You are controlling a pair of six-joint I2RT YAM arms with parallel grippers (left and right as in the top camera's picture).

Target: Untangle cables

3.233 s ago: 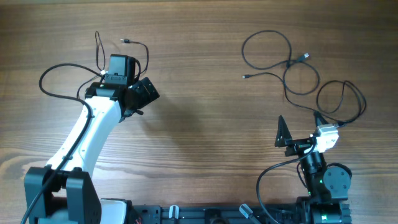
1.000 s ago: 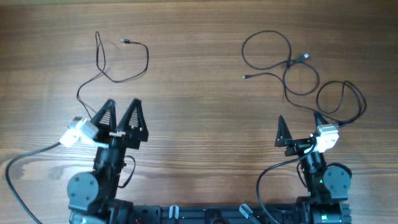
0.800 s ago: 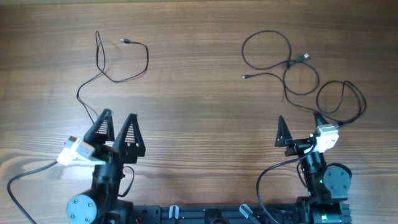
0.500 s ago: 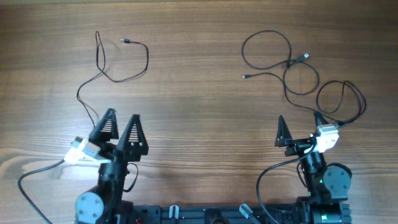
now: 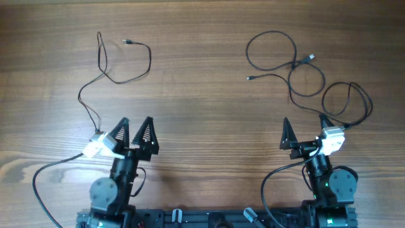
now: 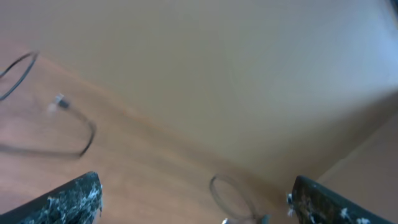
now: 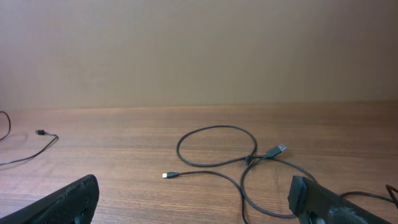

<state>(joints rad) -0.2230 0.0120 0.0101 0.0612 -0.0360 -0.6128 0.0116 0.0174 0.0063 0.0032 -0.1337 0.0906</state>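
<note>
One thin black cable (image 5: 126, 76) lies alone at the far left, its small plug (image 5: 127, 42) at the top and its tail running down towards my left gripper. The other cables (image 5: 307, 79) lie in overlapping loops at the far right, with a small plug (image 5: 249, 78) and a USB plug (image 5: 311, 57). My left gripper (image 5: 134, 128) is open and empty near the front edge. My right gripper (image 5: 305, 130) is open and empty just in front of the looped cables. The right wrist view shows the loops (image 7: 217, 146) ahead of the open fingers (image 7: 194, 186). The left wrist view is blurred, its fingers (image 6: 194, 186) open.
The wooden table (image 5: 202, 114) stretches between the two cable groups. Thick black wires fixed to the arms trail at the front left (image 5: 44, 177) and front right (image 5: 272, 177). The arm bases stand at the front edge.
My left arm has pulled back from the left cable to the front edge, leaving that cable on the table, and has shifted slightly right in the last second. The right arm has not moved.
</note>
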